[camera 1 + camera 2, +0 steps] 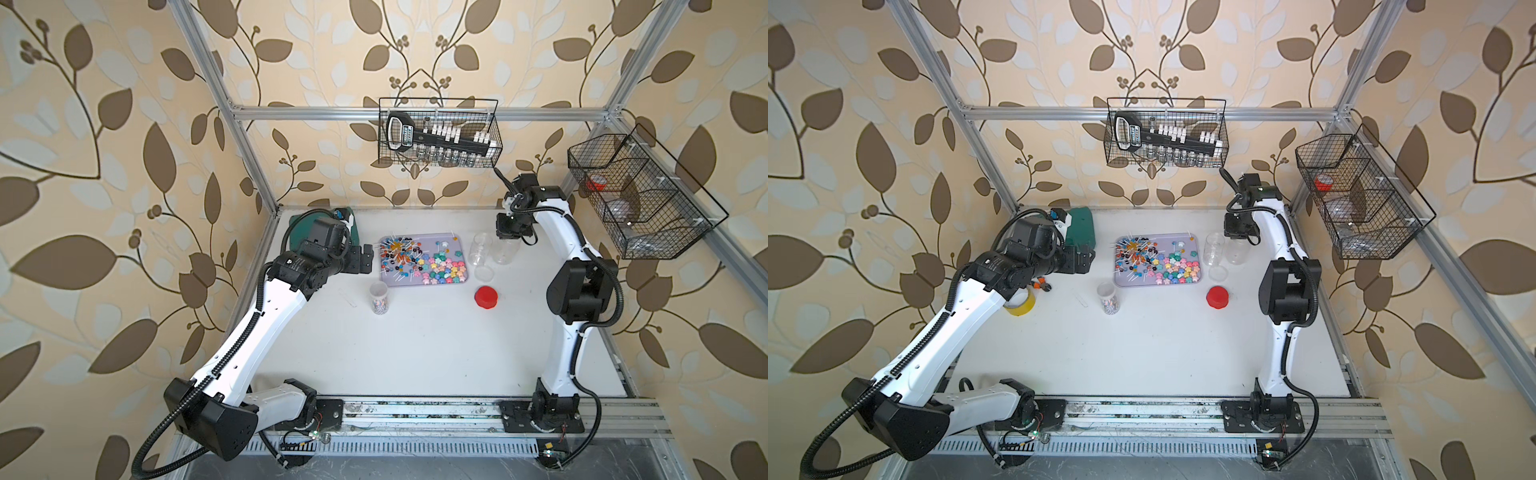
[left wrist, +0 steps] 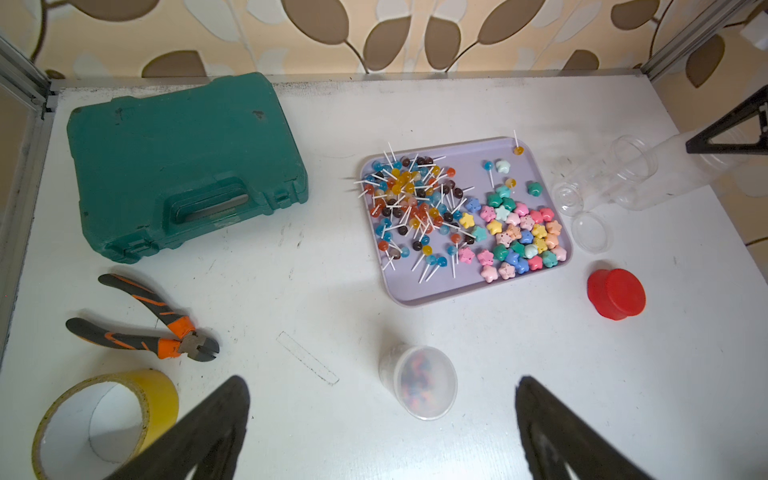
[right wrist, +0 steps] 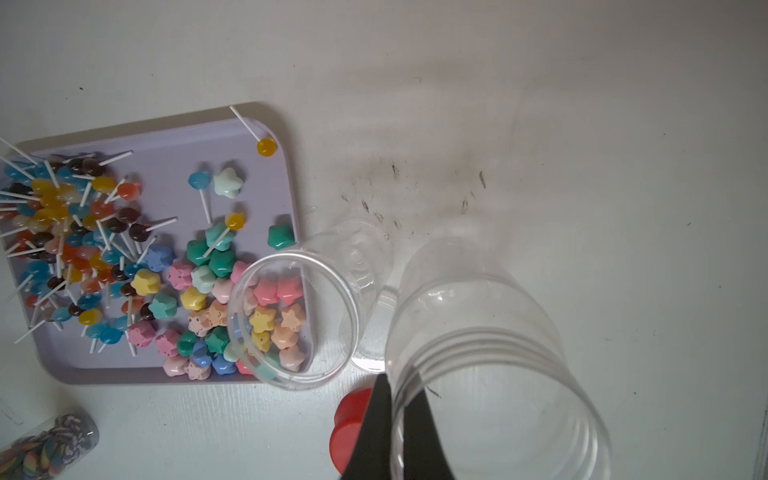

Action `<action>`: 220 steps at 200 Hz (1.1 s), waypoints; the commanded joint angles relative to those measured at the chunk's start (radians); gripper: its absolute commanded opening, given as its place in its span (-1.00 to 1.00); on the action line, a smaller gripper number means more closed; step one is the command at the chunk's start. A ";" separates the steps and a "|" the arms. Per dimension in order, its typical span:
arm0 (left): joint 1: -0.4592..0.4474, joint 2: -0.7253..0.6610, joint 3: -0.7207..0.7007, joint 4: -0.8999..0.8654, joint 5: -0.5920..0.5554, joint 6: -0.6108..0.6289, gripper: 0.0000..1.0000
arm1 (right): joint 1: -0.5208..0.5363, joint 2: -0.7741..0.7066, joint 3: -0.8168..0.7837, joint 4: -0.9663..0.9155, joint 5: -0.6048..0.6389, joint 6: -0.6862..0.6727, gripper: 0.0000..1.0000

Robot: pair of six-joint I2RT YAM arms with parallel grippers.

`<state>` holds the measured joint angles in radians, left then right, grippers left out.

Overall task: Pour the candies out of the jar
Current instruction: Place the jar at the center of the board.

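**Reporter:** Where do the candies (image 2: 467,219) lie?

**Photographer:** Lollipops and pastel stars are spread across the lavender tray (image 2: 419,291) on the white worktop (image 1: 415,353). Swirled ones sit in a lidded jar (image 2: 419,382) standing apart from the tray.

**Reporter:** And the hands?

**Photographer:** The left hand (image 1: 365,258) hangs spread beside the tray. The right hand (image 3: 399,384) pinches the rim of an empty clear jar (image 3: 498,332).

table (image 2: 291,291): white | on it: tray (image 2: 465,162), green case (image 2: 183,158), pliers (image 2: 158,320), tape roll (image 2: 160,395), candy jar (image 2: 417,382), red lid (image 2: 616,293)
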<state>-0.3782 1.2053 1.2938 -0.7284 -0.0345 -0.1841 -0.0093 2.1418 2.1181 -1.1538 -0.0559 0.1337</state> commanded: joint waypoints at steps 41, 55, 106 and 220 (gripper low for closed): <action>0.005 -0.011 0.010 -0.018 -0.004 0.008 0.98 | -0.019 0.075 0.029 -0.010 -0.029 -0.017 -1.00; 0.005 -0.018 0.001 -0.007 -0.003 -0.005 0.98 | -0.018 0.076 0.007 0.007 -0.035 -0.016 -1.00; 0.005 -0.039 -0.037 0.017 0.009 -0.024 0.98 | -0.018 0.075 -0.022 0.034 -0.049 -0.016 -1.00; 0.005 -0.037 -0.043 0.009 0.033 -0.023 0.98 | -0.018 0.028 -0.008 0.032 -0.028 -0.014 -0.59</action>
<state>-0.3782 1.1965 1.2579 -0.7300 -0.0254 -0.1936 -0.0284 2.2021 2.1151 -1.1164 -0.0898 0.1291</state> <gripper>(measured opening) 0.989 0.183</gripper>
